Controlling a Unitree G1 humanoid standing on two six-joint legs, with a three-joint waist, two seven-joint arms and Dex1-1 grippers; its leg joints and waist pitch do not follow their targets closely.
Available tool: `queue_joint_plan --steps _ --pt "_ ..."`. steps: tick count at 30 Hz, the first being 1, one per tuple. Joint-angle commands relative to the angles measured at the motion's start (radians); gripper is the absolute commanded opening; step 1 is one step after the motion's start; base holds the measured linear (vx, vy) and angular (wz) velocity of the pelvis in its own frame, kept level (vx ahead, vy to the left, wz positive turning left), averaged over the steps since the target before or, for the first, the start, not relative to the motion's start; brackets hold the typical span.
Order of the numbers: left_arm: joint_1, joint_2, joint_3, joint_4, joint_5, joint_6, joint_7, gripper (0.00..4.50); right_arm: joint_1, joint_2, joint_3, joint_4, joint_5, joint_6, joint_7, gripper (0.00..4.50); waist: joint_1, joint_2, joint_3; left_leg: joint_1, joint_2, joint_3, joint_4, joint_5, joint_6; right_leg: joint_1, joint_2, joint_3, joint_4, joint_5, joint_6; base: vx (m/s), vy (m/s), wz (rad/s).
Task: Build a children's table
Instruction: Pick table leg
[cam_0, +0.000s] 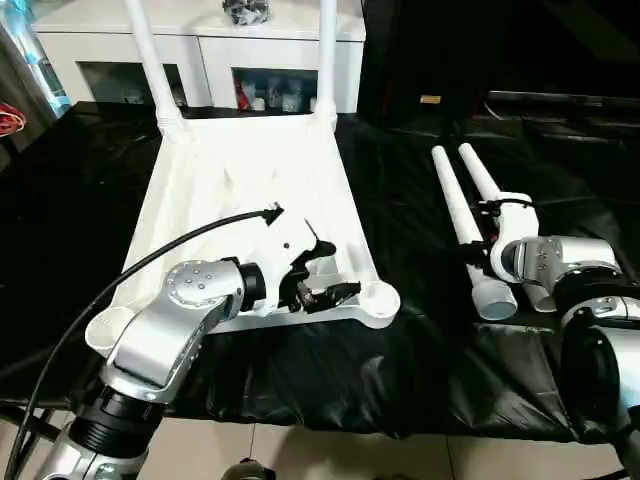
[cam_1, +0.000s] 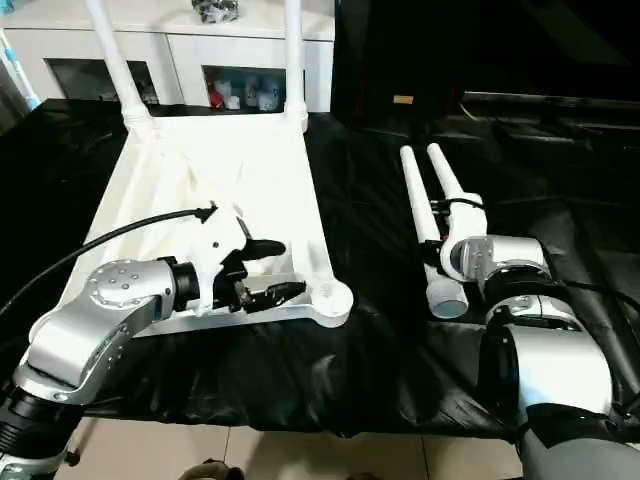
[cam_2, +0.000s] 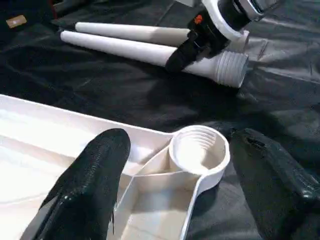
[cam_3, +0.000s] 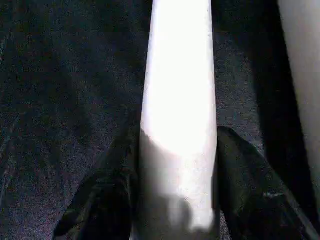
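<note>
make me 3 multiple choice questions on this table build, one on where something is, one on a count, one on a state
1. Where do the two loose legs lie?
A. on the black cover, on the robot's right of the tabletop
B. inside the tabletop
C. on the white cabinet

2. How many legs stand fitted in the tabletop?
A. none
B. two
C. four

3. What is the right hand doing?
A. hanging open above the cabinet
B. closed around a loose leg
C. gripping a cable

Answers:
1 A, both lie side by side on the cover, apart from the tabletop.
2 B, two upright legs rise from its far corners.
3 B, its fingers flank the leg on both sides.
</note>
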Motion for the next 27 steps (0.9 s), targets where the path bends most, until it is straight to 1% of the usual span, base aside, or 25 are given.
queue_joint_plan --steps 1,2,4,6,7,8,9,10,11,12,13,14,15,16,17,18,19,20,21,22,23,24,25,26,27 --pt "-0.033 -0.013 0.016 0.030 0.007 -0.022 0.029 3.69 -0.004 -0.008 -0.020 -0.001 0.023 -0.033 0.003 1.84 0.000 -0.010 -0.076 0.017 0.033 -0.007 -0.059 -0.231 -0.008 0.047 -0.059 0.037 -0.073 -0.265 -0.202 0.000 0.000 0.00" --pt "-0.043 -0.021 0.021 0.046 0.012 -0.027 0.042 3.69 0.001 -0.007 -0.027 -0.011 0.032 -0.053 0.011 1.84 0.001 -0.012 -0.077 0.018 0.033 -0.007 -0.058 -0.231 -0.007 0.047 -0.060 0.037 -0.074 -0.262 -0.202 0.000 0.000 0.00" --pt "-0.059 -0.035 0.031 0.069 0.015 -0.040 0.060 3.69 0.006 -0.006 -0.051 -0.031 0.059 -0.053 0.033 1.84 0.002 -0.012 -0.078 0.017 0.033 -0.007 -0.058 -0.225 -0.003 0.049 -0.059 0.037 -0.072 -0.252 -0.204 0.000 0.000 0.00" --pt "-0.069 -0.046 0.041 0.082 0.015 -0.041 0.076 3.69 0.012 -0.004 -0.061 -0.048 0.073 -0.063 0.047 1.84 0.003 -0.013 -0.080 0.016 0.035 -0.008 -0.058 -0.211 0.003 0.051 -0.060 0.037 -0.070 -0.232 -0.210 0.000 0.000 0.00" --pt "-0.083 -0.062 0.056 0.100 0.012 -0.042 0.097 3.69 0.023 0.001 -0.079 -0.074 0.096 -0.085 0.068 1.84 0.003 -0.017 -0.080 0.014 0.034 -0.005 -0.055 -0.197 0.013 0.052 -0.060 0.038 -0.069 -0.209 -0.212 0.000 0.000 0.00" --pt "-0.102 -0.086 0.076 0.124 0.008 -0.043 0.129 3.69 0.039 0.008 -0.102 -0.107 0.128 -0.084 0.093 1.84 0.004 -0.016 -0.082 0.015 0.034 -0.006 -0.054 -0.189 0.016 0.052 -0.061 0.037 -0.066 -0.202 -0.215 0.000 0.000 0.00" --pt "-0.136 -0.125 0.107 0.168 -0.004 -0.037 0.174 3.69 0.086 0.036 -0.142 -0.198 0.190 -0.146 0.162 1.84 0.005 -0.017 -0.081 0.012 0.032 -0.004 -0.053 -0.179 0.030 0.055 -0.059 0.039 -0.068 -0.183 -0.210 0.000 0.000 0.00" --pt "-0.156 -0.148 0.125 0.193 -0.015 -0.035 0.195 3.69 0.117 0.054 -0.154 -0.253 0.217 -0.187 0.203 1.84 0.007 -0.017 -0.084 0.013 0.035 -0.005 -0.053 -0.175 0.040 0.056 -0.062 0.039 -0.067 -0.170 -0.203 0.000 0.000 0.00" --pt "-0.171 -0.167 0.139 0.209 -0.033 -0.026 0.206 3.69 0.144 0.066 -0.146 -0.295 0.225 -0.216 0.237 1.84 0.009 -0.017 -0.086 0.013 0.035 -0.006 -0.053 -0.165 0.045 0.056 -0.063 0.038 -0.065 -0.159 -0.207 0.000 0.000 0.00" --pt "-0.171 -0.167 0.139 0.209 -0.033 -0.026 0.206 3.69 0.144 0.066 -0.146 -0.295 0.225 -0.216 0.237 1.84 0.007 -0.020 -0.084 0.010 0.033 -0.005 -0.053 -0.158 0.053 0.057 -0.060 0.037 -0.067 -0.154 -0.207 0.000 0.000 0.00" --pt "-0.186 -0.185 0.154 0.224 -0.053 -0.012 0.216 3.69 0.166 0.077 -0.140 -0.332 0.239 -0.217 0.271 1.84 0.009 -0.019 -0.086 0.011 0.034 -0.006 -0.052 -0.136 0.062 0.057 -0.061 0.035 -0.065 -0.140 -0.229 0.000 0.000 0.00" --pt "-0.201 -0.205 0.171 0.240 -0.072 0.003 0.229 3.69 0.189 0.087 -0.138 -0.371 0.258 -0.207 0.303 1.84 0.012 -0.018 -0.087 0.013 0.036 -0.007 -0.051 -0.135 0.064 0.056 -0.063 0.036 -0.063 -0.137 -0.236 0.000 0.000 0.00" --pt "-0.217 -0.226 0.188 0.258 -0.091 0.018 0.243 3.69 0.214 0.102 -0.141 -0.417 0.286 -0.199 0.342 1.84 0.013 -0.016 -0.086 0.011 0.034 -0.006 -0.051 -0.131 0.072 0.058 -0.061 0.035 -0.063 -0.131 -0.244 0.000 0.000 0.00" --pt "-0.235 -0.252 0.212 0.274 -0.122 0.044 0.256 3.69 0.250 0.118 -0.140 -0.486 0.325 -0.178 0.390 1.84 0.018 -0.017 -0.084 0.011 0.032 -0.004 -0.050 -0.134 0.082 0.060 -0.060 0.036 -0.067 -0.129 -0.237 0.000 0.000 0.00" --pt "-0.252 -0.278 0.236 0.288 -0.154 0.071 0.267 3.69 0.288 0.133 -0.136 -0.561 0.365 -0.150 0.434 1.84 0.021 -0.013 -0.087 0.013 0.036 -0.008 -0.051 -0.134 0.086 0.060 -0.063 0.036 -0.064 -0.128 -0.239 0.000 0.000 0.00" --pt "-0.255 -0.282 0.239 0.290 -0.159 0.075 0.268 3.69 0.294 0.135 -0.134 -0.575 0.371 -0.146 0.441 1.84 0.023 -0.014 -0.084 0.013 0.035 -0.005 -0.052 -0.133 0.090 0.059 -0.059 0.036 -0.067 -0.125 -0.237 0.000 0.000 0.00" --pt "-0.276 -0.315 0.270 0.303 -0.204 0.105 0.273 3.69 0.346 0.148 -0.115 -0.674 0.411 -0.117 0.487 1.83 0.030 -0.010 -0.086 0.015 0.038 -0.009 -0.053 -0.143 0.090 0.057 -0.063 0.034 -0.069 -0.144 -0.241 0.000 0.000 0.00" --pt "-0.283 -0.325 0.280 0.307 -0.219 0.113 0.274 3.69 0.361 0.151 -0.109 -0.702 0.421 -0.109 0.498 1.83 0.030 -0.013 -0.083 0.015 0.038 -0.007 -0.053 -0.143 0.089 0.057 -0.061 0.035 -0.071 -0.148 -0.237 0.000 0.000 0.00" --pt "-0.300 -0.350 0.304 0.318 -0.251 0.132 0.276 3.69 0.396 0.157 -0.097 -0.765 0.446 -0.095 0.519 1.83 0.034 -0.014 -0.083 0.015 0.039 -0.008 -0.055 -0.149 0.084 0.057 -0.063 0.035 -0.073 -0.162 -0.237 0.000 0.000 0.00" --pt "-0.316 -0.373 0.324 0.331 -0.277 0.151 0.277 3.69 0.432 0.165 -0.087 -0.833 0.477 -0.077 0.539 1.83 0.039 -0.019 -0.082 0.018 0.041 -0.009 -0.056 -0.161 0.081 0.055 -0.065 0.035 -0.076 -0.188 -0.232 0.000 0.000 0.00" --pt "-0.316 -0.373 0.324 0.331 -0.277 0.151 0.277 3.69 0.432 0.165 -0.087 -0.833 0.477 -0.077 0.539 1.83 0.040 -0.018 -0.081 0.017 0.040 -0.010 -0.057 -0.168 0.079 0.055 -0.066 0.034 -0.078 -0.209 -0.226 0.000 0.000 0.00" --pt "-0.321 -0.376 0.319 0.340 -0.277 0.152 0.275 3.69 0.443 0.167 -0.087 -0.857 0.492 -0.067 0.547 1.83 0.040 -0.017 -0.082 0.017 0.040 -0.011 -0.057 -0.175 0.075 0.055 -0.067 0.034 -0.079 -0.230 -0.220 0.000 0.000 0.00" --pt "-0.324 -0.380 0.310 0.346 -0.275 0.156 0.273 3.69 0.459 0.168 -0.081 -0.892 0.513 -0.049 0.562 1.83 0.041 -0.021 -0.079 0.017 0.039 -0.011 -0.060 -0.186 0.066 0.053 -0.067 0.034 -0.085 -0.269 -0.201 0.000 0.000 0.00" --pt "-0.325 -0.386 0.302 0.346 -0.279 0.165 0.268 3.69 0.480 0.168 -0.070 -0.937 0.533 -0.029 0.579 1.83 0.043 -0.020 -0.076 0.017 0.038 -0.011 -0.061 -0.192 0.062 0.053 -0.067 0.035 -0.090 -0.303 -0.178 0.000 0.000 0.00" --pt "-0.325 -0.390 0.300 0.343 -0.285 0.173 0.264 3.69 0.493 0.168 -0.062 -0.965 0.547 -0.016 0.591 1.83 0.045 -0.022 -0.076 0.018 0.040 -0.012 -0.062 -0.198 0.057 0.051 -0.068 0.035 -0.093 -0.328 -0.159 0.000 0.000 0.00"
